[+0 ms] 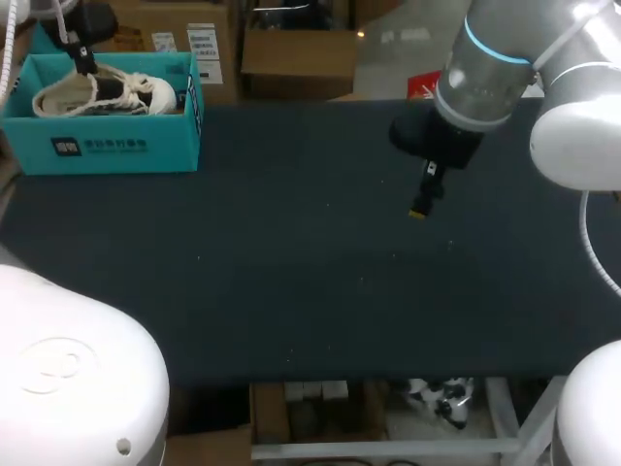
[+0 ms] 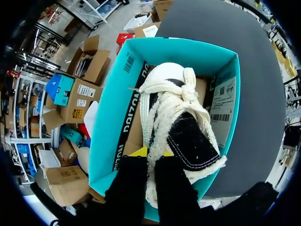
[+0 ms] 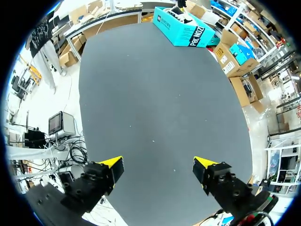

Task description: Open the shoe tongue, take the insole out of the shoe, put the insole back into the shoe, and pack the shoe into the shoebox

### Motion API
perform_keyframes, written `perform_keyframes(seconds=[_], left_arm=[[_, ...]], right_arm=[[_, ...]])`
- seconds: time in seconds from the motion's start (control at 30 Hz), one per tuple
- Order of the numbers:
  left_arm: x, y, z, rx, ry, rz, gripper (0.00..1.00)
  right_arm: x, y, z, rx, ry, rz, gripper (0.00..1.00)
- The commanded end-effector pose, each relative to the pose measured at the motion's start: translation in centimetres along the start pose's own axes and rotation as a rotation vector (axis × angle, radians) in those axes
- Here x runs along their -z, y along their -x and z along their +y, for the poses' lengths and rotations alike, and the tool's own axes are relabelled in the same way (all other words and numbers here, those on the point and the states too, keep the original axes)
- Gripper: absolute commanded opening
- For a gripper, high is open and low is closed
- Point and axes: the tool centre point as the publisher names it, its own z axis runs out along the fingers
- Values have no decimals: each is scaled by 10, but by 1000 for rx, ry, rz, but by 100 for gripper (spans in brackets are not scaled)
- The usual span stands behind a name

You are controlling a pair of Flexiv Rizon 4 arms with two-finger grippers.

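One white shoe (image 2: 174,117) inside teal shoebox (image 2: 106,117), left pincer (image 2: 151,153) gripping it

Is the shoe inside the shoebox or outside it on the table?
Inside. The shoe lies between the teal walls of the open shoebox; the head view shows it there too.

The shoebox (image 1: 97,146) was made of smooth teal card, a little shiny on the outside. Inside the shoebox, the shoe (image 2: 178,108) was seen to be soft cream cloth with fluffy, woolly edges and thick ropey laces. Its black patch looked matt and fuzzy and was sewn round with white thread. The table (image 1: 291,272) beside the shoebox was covered in a dark, matt, flat top. Well apart from the shoebox, the right arm (image 1: 572,126) was cased in a smooth, glossy white and grey shell.
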Motion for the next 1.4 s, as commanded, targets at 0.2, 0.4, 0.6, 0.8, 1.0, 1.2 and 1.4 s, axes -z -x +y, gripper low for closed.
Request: perform_keyframes(seconds=[0.2,0.4,0.6,0.8,1.0,1.2,1.4], left_arm=[[-50,17,14,-21,27,157,0],[-77,19,16,-34,40,269,0],[-82,16,14,-26,57,289,38],[-52,9,8,0,26,238,100],[-3,3,6,18,-32,156,100],[48,-25,-12,1,-60,72,100],[77,-66,-34,-22,-3,-22,100]], right_arm=[[0,0,0,0,-3,-1,100],[0,0,0,0,-3,-1,100],[0,0,0,0,-3,-1,100],[0,0,0,0,-3,-1,100],[0,0,0,0,-3,-1,100],[0,0,0,0,-3,-1,100],[0,0,0,0,-3,-1,100]])
